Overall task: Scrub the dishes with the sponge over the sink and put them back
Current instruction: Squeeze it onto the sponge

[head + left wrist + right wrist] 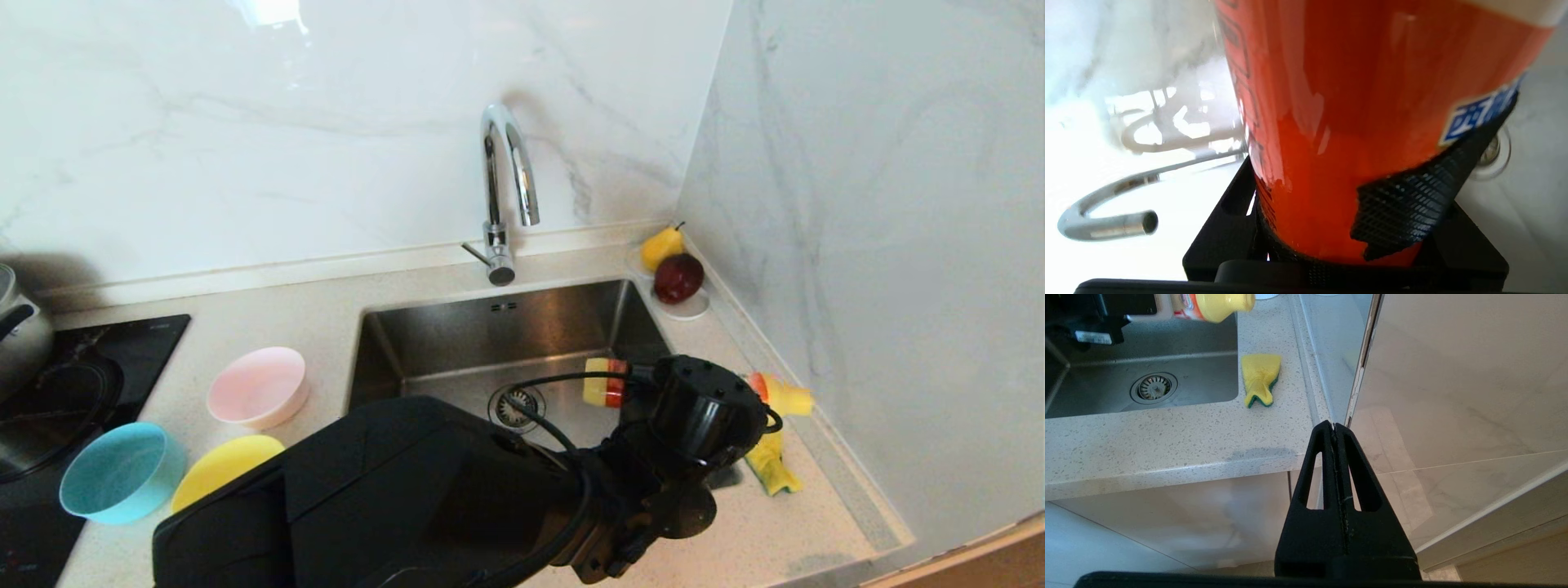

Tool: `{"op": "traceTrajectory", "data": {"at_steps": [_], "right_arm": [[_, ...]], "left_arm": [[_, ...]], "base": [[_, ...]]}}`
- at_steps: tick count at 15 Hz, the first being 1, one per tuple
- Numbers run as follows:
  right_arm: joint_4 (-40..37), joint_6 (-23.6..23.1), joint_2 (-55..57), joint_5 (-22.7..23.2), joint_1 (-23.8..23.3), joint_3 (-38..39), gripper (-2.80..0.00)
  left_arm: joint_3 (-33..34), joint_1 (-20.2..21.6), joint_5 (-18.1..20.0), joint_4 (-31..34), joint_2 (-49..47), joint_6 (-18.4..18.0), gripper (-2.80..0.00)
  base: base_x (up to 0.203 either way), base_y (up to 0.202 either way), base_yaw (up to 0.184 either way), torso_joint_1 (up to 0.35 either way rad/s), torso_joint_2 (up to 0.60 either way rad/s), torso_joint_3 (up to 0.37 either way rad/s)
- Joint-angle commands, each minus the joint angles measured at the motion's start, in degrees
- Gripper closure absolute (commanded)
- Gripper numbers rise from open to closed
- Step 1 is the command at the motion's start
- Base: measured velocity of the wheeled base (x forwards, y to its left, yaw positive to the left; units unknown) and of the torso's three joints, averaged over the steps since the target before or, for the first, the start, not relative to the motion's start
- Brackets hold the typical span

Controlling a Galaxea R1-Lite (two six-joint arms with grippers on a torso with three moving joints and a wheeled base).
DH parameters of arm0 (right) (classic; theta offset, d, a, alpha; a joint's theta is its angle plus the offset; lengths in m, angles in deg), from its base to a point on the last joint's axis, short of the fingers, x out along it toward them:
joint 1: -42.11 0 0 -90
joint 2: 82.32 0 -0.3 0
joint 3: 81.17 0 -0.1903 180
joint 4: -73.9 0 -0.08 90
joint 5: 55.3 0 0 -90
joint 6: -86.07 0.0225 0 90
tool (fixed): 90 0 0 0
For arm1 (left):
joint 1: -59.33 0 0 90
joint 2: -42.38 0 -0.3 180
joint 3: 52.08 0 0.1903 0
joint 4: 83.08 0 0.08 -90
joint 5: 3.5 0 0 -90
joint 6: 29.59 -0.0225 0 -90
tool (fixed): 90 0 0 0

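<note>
I have my left jaws (1331,228) clenched round a red-and-yellow bottle (1355,122) — detergent, I judge — tipped on its side above the right rim of the sink (506,343), its yellow nozzle end (788,398) reaching out over the bench (326,294) on the right. The bottle feels like a stiff, glossy plastic thing, likely slick under my ribbed pads, so a hold round the middle of its body is the safe one. My right jaws (1336,428) are pressed together on nothing, hanging off the near edge of the bench by the right wall. The sponge (1260,378) lies flat on the bench just right of the sink, below the nozzle; it looks soft, light and crumpled, so I would pinch it across its narrow waist, yellow face and green face between the pads, and expect it to squash. The dishes wait left of the sink — pink bowl (258,386) farthest, blue bowl (122,472) and yellow bowl (224,469) nearer. They look light, rigid and smooth; I would take one by its rim, one pad inside, one outside.
</note>
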Motion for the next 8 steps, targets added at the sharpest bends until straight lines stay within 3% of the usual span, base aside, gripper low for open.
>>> {"op": "traceTrajectory", "data": {"at_steps": [1,8], "right_arm": [[0.0,0.0,0.0,0.0,0.0,0.0,0.0],[0.0,0.0,0.0,0.0,0.0,0.0,0.0]], "left_arm": [[0.4,0.0,-1.5,-0.7,-0.6,-0.4,0.0],[2.8,0.0,-2.9,-5.1,-3.3,-0.9,0.0]], "base": [[0.0,0.0,0.0,0.0,0.0,0.0],[0.0,0.0,0.0,0.0,0.0,0.0]]}}
